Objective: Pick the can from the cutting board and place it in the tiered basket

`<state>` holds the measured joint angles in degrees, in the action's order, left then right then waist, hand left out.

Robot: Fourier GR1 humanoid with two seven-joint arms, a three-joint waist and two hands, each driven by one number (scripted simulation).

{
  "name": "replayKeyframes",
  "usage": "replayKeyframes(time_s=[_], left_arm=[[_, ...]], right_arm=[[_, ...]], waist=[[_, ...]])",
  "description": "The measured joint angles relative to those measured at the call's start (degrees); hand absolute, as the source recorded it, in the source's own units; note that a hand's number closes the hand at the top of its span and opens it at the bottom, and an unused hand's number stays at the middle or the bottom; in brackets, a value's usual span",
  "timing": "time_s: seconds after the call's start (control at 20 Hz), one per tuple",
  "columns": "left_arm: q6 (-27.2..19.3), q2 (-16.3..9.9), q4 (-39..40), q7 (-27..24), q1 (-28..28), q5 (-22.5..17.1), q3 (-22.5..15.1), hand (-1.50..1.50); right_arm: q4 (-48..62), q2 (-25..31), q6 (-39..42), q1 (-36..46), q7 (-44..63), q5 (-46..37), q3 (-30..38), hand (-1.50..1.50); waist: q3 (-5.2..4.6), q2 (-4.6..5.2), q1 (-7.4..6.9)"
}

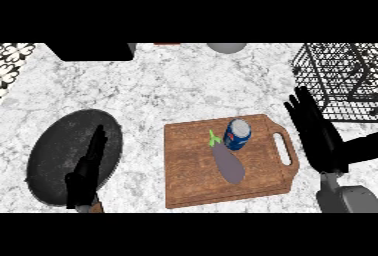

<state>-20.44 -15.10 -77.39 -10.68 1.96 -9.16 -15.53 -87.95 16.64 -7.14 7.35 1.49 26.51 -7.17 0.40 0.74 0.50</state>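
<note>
A blue can (pixel 238 134) stands upright on the wooden cutting board (pixel 193 170), near the board's far right, with a purple eggplant (pixel 229 164) just in front of it. The black wire tiered basket (pixel 336 80) stands at the far right of the counter. My right hand (pixel 315 135) is open with straight fingers pointing away, just right of the board's handle slot and apart from the can. My left hand (pixel 86 170) is open at the lower left, over a dark round plate (pixel 55 145).
A black block (pixel 92 51) sits at the far left edge of the counter and a grey round object (pixel 227 47) at the far middle. Patterned tile (pixel 15 60) shows at the far left. Bare marble lies between board and basket.
</note>
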Motion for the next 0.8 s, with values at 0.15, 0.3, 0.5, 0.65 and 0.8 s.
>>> replayKeyframes(time_s=[0.15, 0.3, 0.5, 0.65, 0.8], left_arm=[[-0.2, -0.1, -1.1, 1.1, -2.6, 1.0, -0.3, 0.00], [-0.1, 0.0, -2.9, 1.2, -6.6, 2.0, -0.7, 0.00], [0.0, 1.2, -4.5, 2.3, -9.8, 2.5, -2.0, 0.00], [0.1, 1.6, -5.2, 3.2, -11.7, 2.8, -2.4, 0.00], [-0.1, 1.7, -5.7, 4.5, -12.9, 3.0, -2.4, 0.00]], right_arm=[[3.1, 0.1, 6.7, 6.1, 0.1, 4.8, 1.6, 1.50], [3.7, -0.8, 15.3, 12.3, 0.3, 11.4, 2.0, 1.50], [9.6, -1.2, 20.7, 16.1, 2.5, 17.1, 3.5, -1.50], [13.3, -2.0, 30.9, 17.4, 6.7, 25.1, 2.4, -1.50], [17.1, 0.4, 42.8, 19.2, 9.6, 32.2, 3.4, -1.50]], waist=[[-0.08, -0.12, -1.24], [0.08, 0.13, -3.03], [0.30, 0.79, -3.91], [0.29, 1.13, -4.75], [0.22, 1.03, -4.64]])
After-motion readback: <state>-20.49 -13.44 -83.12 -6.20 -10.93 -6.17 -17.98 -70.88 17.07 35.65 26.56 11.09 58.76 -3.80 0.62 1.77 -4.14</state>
